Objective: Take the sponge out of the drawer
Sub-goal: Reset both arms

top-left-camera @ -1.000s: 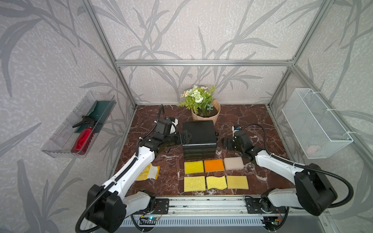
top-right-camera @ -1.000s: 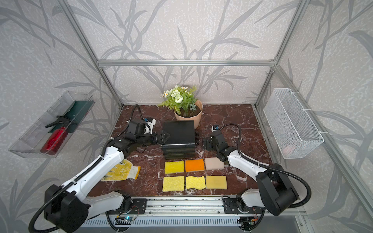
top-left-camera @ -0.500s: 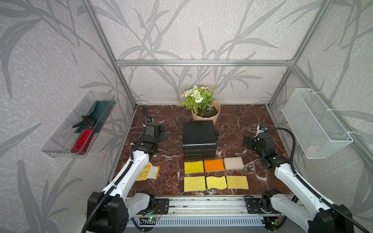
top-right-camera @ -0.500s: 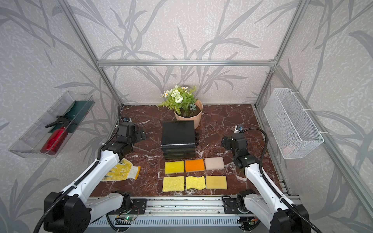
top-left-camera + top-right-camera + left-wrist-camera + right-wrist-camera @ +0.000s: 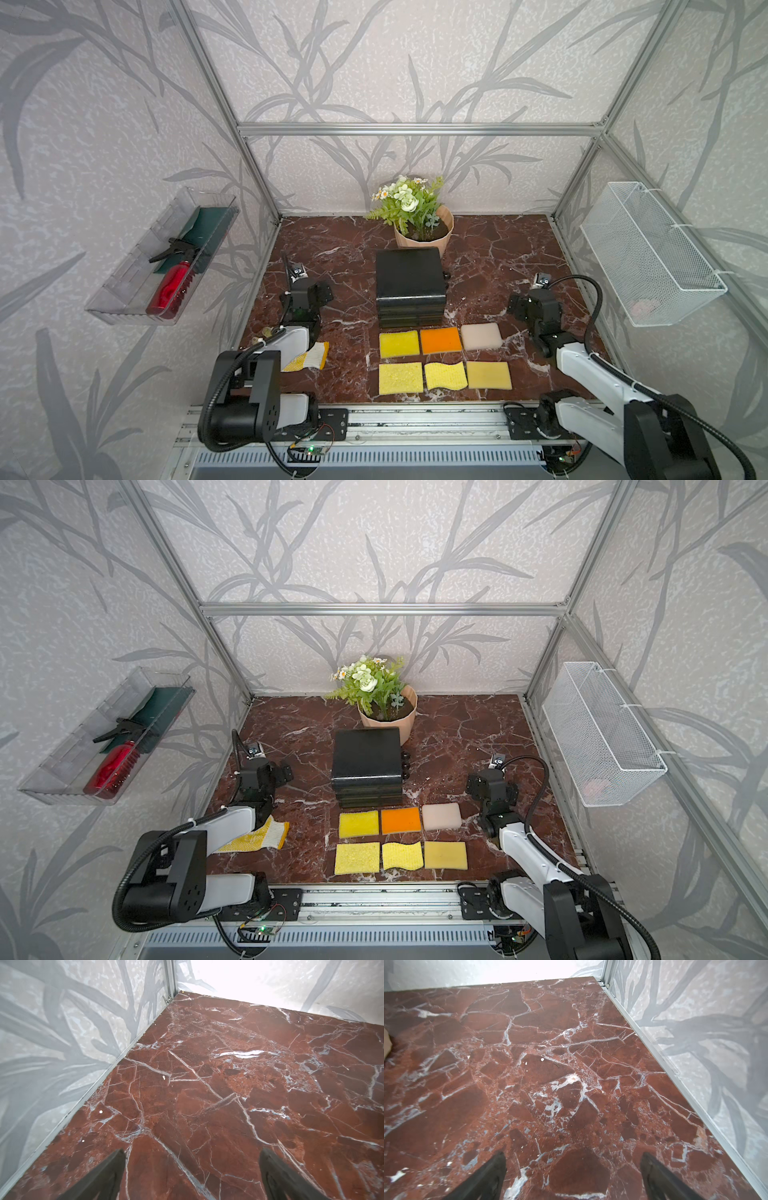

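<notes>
so, top views: black drawer unit (image 5: 409,286) is seen mid-table (image 5: 345,266) w/ fronts shut, contents hidden. six sponges (image 5: 441,340) are laid in two rows just in front, outside it. they're judged light, soft, squashy, not slippery, and best pinched gently across the short sides. left arm (image 5: 232,818) and right arm (image 5: 523,845) are bent low at the table's sides, well apart from the unit. left wrist: left gripper (image 5: 191,1152) is spread wide over bare marble, nothing held. right wrist: right gripper (image 5: 572,1154) is likewise wide, empty.
</notes>
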`<action>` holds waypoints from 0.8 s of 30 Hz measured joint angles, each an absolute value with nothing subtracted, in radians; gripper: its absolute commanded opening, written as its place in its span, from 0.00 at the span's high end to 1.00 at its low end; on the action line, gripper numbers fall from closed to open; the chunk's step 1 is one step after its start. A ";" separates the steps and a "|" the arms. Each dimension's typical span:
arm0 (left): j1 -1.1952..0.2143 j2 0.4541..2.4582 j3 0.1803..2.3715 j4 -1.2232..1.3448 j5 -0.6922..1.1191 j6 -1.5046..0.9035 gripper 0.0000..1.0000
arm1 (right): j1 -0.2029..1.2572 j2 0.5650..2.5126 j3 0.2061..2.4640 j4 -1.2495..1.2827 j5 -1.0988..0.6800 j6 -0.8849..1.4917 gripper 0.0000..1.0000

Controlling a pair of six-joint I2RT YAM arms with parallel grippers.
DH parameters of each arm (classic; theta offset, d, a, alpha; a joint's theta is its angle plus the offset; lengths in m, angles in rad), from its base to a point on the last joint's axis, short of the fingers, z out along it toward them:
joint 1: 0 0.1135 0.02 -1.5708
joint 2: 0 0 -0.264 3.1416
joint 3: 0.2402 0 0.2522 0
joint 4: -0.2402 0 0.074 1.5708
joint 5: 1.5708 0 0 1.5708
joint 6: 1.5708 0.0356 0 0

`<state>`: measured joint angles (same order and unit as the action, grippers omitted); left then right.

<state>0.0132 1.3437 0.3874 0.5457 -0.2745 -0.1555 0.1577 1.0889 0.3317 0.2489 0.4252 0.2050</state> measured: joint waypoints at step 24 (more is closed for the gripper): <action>0.036 1.558 0.360 0.918 -0.134 -0.081 0.01 | 0.149 1.586 0.307 1.042 0.242 -0.051 0.01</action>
<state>0.0357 1.5578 0.3603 0.9180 -0.1345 -0.0814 0.1486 1.5864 0.3073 1.0424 0.2424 -0.0513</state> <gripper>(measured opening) 0.994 0.992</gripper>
